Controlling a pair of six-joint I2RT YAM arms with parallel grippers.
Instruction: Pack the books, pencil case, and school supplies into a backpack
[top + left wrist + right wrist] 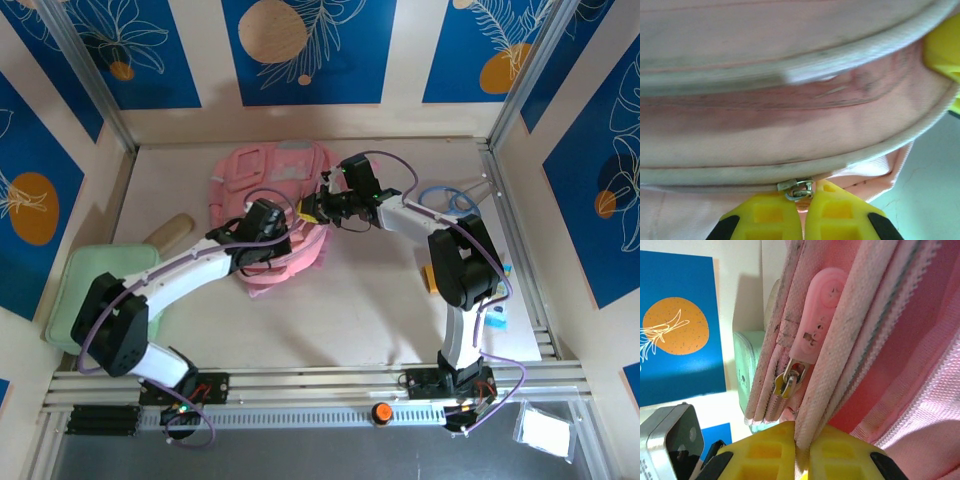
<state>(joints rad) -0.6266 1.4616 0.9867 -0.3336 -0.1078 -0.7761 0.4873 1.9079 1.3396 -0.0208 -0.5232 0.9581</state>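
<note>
Top view: pink backpack [272, 185] lay at back-centre of counter [380, 300]. Left hand [268, 235] over its middle and right hand [306, 210] at its right side. Tan pencil case [170, 232] well apart on left, near green tray [95, 285].

Left wrist: left hand [802, 202] pressed together, pink sliver between fingers, metal zipper ring [797, 189] at fingertips.

Right wrist: right hand [801, 442] pinched backpack's piped edge; pink zipper pull [817, 315] just above.

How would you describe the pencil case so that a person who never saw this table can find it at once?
Start from the pink backpack in the middle of the table, then look left to the pale green tray. The pencil case lies by that tray's far right corner. It is a small tan oblong with rounded ends, far smaller than both neighbours.
</note>
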